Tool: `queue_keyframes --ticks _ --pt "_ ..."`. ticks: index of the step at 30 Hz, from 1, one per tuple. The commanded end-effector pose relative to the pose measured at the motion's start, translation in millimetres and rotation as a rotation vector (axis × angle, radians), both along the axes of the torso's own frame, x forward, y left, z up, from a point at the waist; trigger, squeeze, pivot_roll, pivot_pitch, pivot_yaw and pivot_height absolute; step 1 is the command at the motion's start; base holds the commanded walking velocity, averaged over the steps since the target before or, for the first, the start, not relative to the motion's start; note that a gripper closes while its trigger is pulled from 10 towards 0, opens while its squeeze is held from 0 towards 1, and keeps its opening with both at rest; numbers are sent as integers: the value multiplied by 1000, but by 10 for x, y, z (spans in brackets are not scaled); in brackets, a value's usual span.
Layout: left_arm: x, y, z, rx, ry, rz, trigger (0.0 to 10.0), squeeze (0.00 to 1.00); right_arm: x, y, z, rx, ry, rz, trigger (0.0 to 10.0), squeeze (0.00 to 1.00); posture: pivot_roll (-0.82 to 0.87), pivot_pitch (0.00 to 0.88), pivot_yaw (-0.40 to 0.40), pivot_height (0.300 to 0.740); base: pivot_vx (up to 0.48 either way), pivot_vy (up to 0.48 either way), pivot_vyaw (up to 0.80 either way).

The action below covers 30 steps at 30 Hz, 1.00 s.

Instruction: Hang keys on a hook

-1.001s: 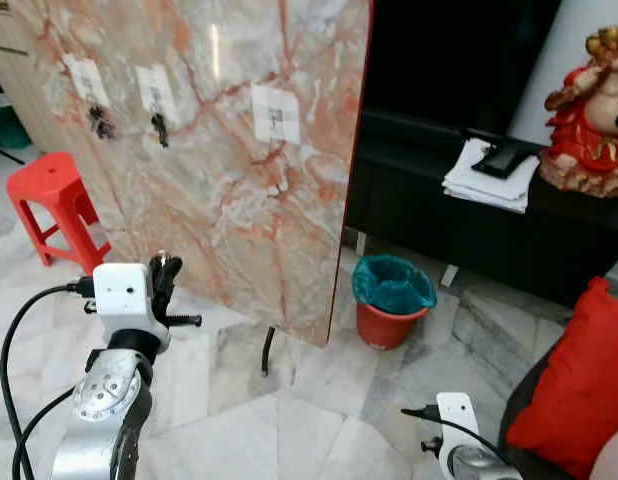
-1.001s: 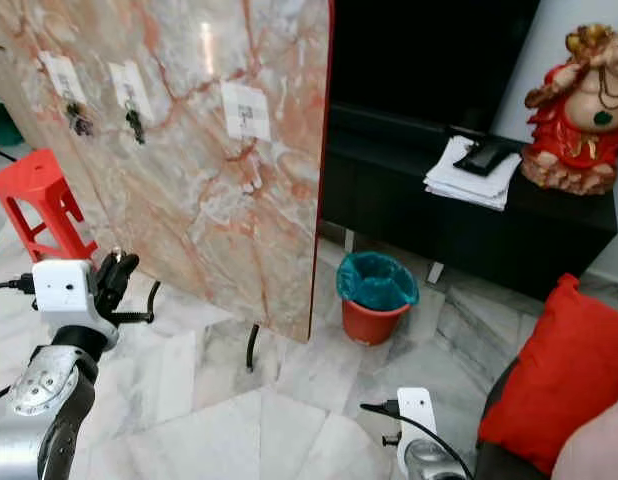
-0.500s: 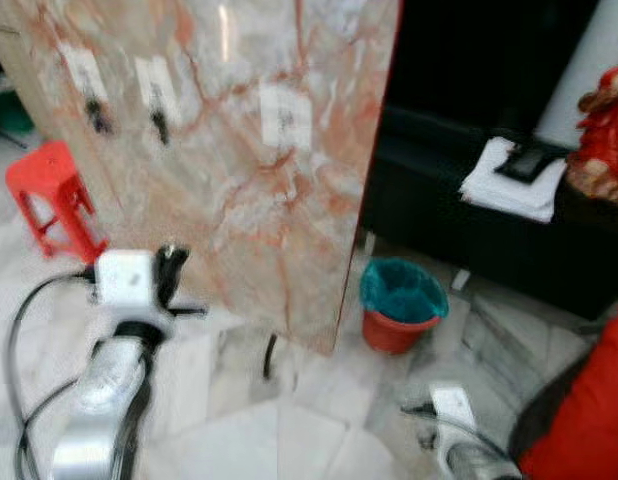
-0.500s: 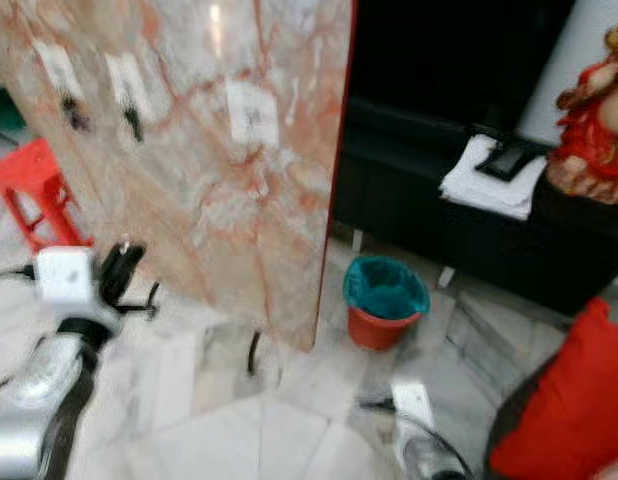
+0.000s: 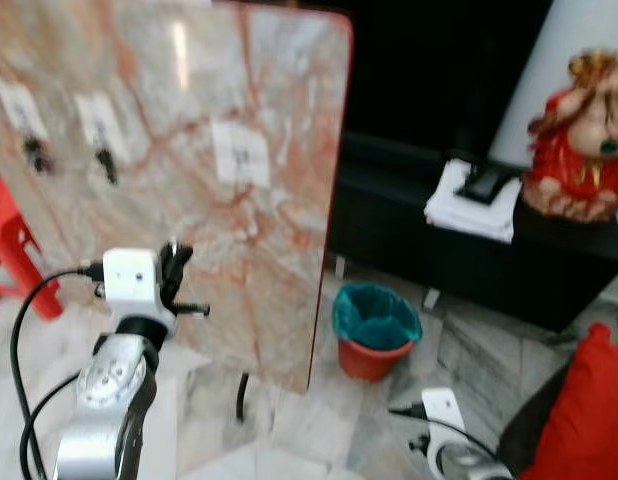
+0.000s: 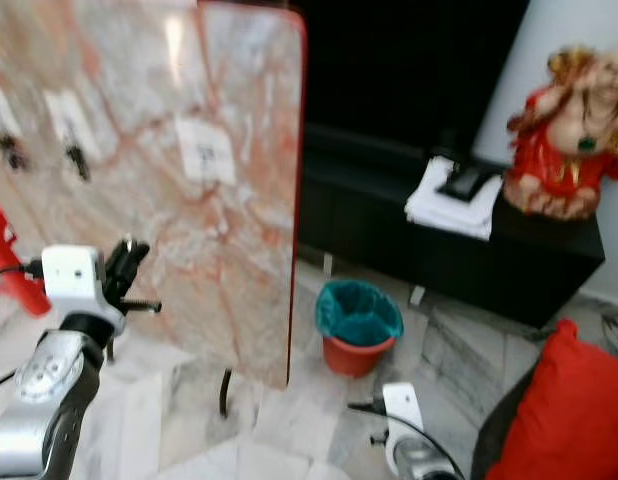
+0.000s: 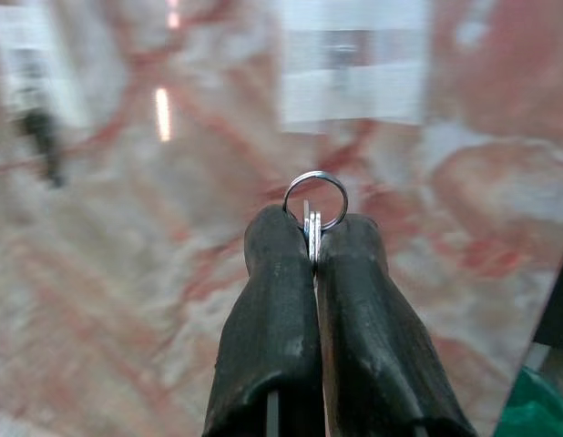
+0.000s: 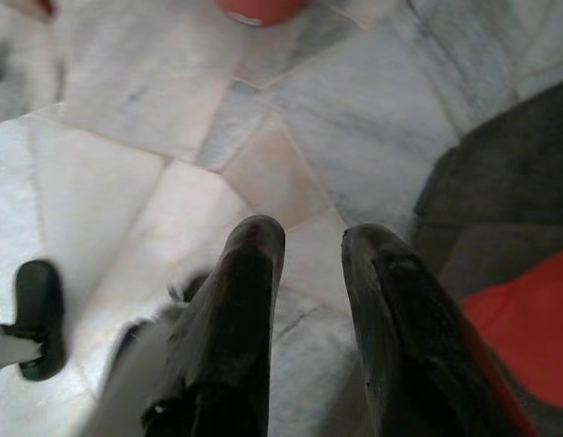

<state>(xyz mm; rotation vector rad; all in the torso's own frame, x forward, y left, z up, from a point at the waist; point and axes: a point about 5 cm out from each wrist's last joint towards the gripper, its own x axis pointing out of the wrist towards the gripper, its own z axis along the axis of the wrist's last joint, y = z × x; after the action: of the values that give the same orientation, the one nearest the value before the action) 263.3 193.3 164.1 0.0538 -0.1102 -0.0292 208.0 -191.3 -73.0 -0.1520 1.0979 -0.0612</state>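
Left gripper [image 7: 314, 238] jaws pinch keys [image 7: 315, 202] — raised.

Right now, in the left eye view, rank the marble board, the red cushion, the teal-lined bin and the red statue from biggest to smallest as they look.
1. Marble board, by far.
2. Red statue looks bigger than teal-lined bin.
The red cushion is cut off by the frame's edge and nearer the camera, so its place is unsure.

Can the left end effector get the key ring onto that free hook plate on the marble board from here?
Probably yes. The left end effector, shut on the key ring, points at the marble board with open air between them. The free hook plate sits higher, so the arm likely needs raising.
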Motion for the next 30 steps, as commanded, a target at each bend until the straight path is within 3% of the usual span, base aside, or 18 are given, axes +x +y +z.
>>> queue_keyframes --ticks 1,30 --pt "1 -27 15 -1 -1 -14 10000 0 51 -18 31 -10 -13 14 10000 0 -10 0 -49 734 300 0 650" --pt "-1 -148 56 -46 -14 -80 10000 0 49 -6 29 -1 -10 -14 10000 0 -12 0 -46 734 295 0 23"
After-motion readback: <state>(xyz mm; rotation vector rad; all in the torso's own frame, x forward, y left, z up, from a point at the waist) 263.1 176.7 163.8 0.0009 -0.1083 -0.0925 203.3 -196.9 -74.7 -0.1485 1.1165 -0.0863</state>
